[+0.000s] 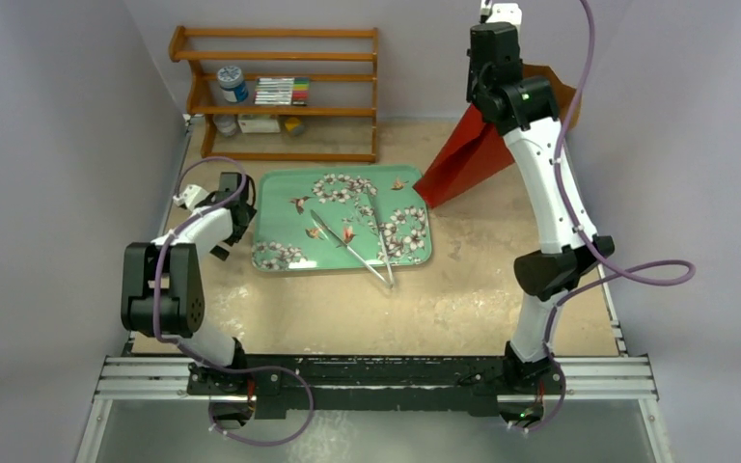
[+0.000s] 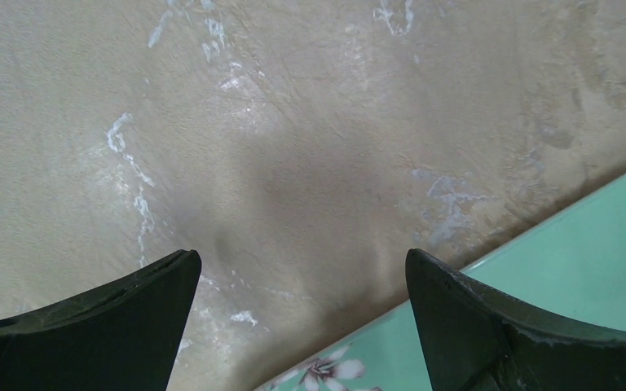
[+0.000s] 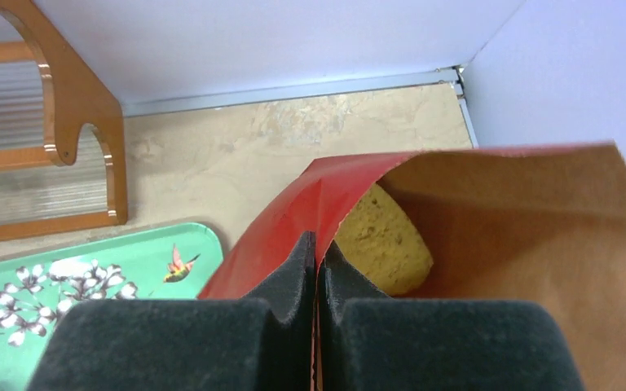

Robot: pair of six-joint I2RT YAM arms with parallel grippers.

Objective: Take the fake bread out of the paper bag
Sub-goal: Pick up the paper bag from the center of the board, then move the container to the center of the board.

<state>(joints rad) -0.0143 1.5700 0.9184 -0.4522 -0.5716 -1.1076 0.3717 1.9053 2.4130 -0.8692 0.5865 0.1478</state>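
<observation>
Step in hand: getting hold of the paper bag [image 3: 538,244] by its mouth. The fake bread [image 3: 383,240] is inside it, none yet out.
Next move: judging by the grip, either tip the bag so the bread slides out toward the tray [image 1: 280,193], or steady the mouth so the other arm can reach in. Either way the pinch on the thin rim must not slip or tear the paper.
Left gripper [image 2: 300,261]: spread wide and holding nothing. It hangs over the bare table [image 2: 293,122] just beside the tray's left edge, well apart from the bag.
Tray: green and flowered, mid-table, with metal tongs [image 1: 352,249] lying on it and no bread.
Paper bag: at the back right, its red closed end pointing at the tray's far right corner and its mouth raised toward the right arm. Whether the closed end rests on the table I cannot tell.
Fake bread: one yellowish-tan piece shows just inside the mouth, against the brown inner wall. Any other pieces are hidden.
Right gripper [image 3: 318,244]: pads pressed together, pinching the bag's wall at the rim, red side to its left and brown inside to its right. It does not touch the bread.
</observation>
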